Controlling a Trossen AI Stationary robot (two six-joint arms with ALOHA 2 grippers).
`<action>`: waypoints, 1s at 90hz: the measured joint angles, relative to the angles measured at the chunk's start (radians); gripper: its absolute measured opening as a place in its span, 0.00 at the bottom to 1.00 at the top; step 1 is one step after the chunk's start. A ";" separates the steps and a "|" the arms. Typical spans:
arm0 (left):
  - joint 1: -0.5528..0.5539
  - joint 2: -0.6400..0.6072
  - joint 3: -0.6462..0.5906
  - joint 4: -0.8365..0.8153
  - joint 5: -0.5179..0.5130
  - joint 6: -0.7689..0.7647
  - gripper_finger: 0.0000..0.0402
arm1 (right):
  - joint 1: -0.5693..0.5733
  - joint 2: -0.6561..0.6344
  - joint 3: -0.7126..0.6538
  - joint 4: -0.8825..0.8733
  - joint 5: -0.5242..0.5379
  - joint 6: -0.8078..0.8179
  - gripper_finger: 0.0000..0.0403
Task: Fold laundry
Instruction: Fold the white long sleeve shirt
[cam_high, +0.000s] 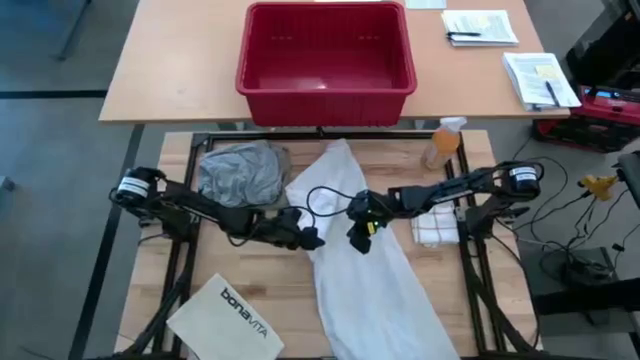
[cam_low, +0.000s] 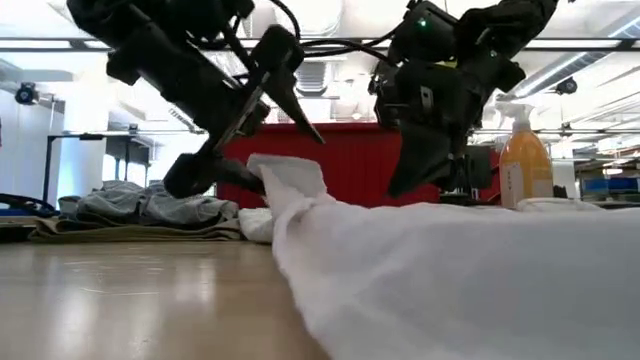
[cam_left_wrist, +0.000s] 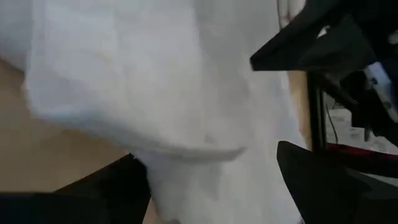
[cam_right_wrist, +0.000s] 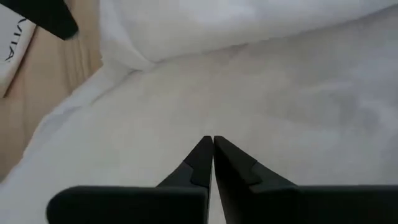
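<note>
Wooden table (cam_high: 170, 262) carries white shirt (cam_high: 372, 285), grey T-shirt (cam_high: 236, 173) on khaki piece (cam_low: 130, 231), bonavita bag (cam_high: 228, 317), spray bottle (cam_high: 443, 142), folded cloth (cam_high: 435, 226).

Robotics lab or workshop. Evidence: wooden bench (cam_high: 250, 290) on black metal frame, loose cables (cam_high: 560, 215) beside it, second table (cam_high: 180, 60) with papers (cam_high: 480, 27), exposed ceiling ducts and strip lights (cam_low: 340, 45) in low view.

garments 3: white shirt (cam_high: 365, 275), grey T-shirt (cam_high: 238, 172), khaki piece (cam_low: 130, 232) | red basket (cam_high: 325, 60) 1 | spray bottle (cam_high: 442, 142) 1 | white bag (cam_high: 228, 318) 1 | checked cloth (cam_high: 435, 227) 1 | grippers 2
</note>
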 joint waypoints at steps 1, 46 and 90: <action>0.000 -0.001 0.000 0.001 0.000 0.000 0.77 | 0.000 0.000 0.000 0.000 0.000 0.000 0.00; 0.018 0.003 0.070 0.009 -0.140 0.121 0.77 | 0.001 -0.015 0.000 -0.008 -0.019 0.000 0.00; 0.010 0.242 0.157 0.298 -0.181 0.051 0.77 | -0.006 -0.321 -0.019 -0.212 0.064 -0.079 0.00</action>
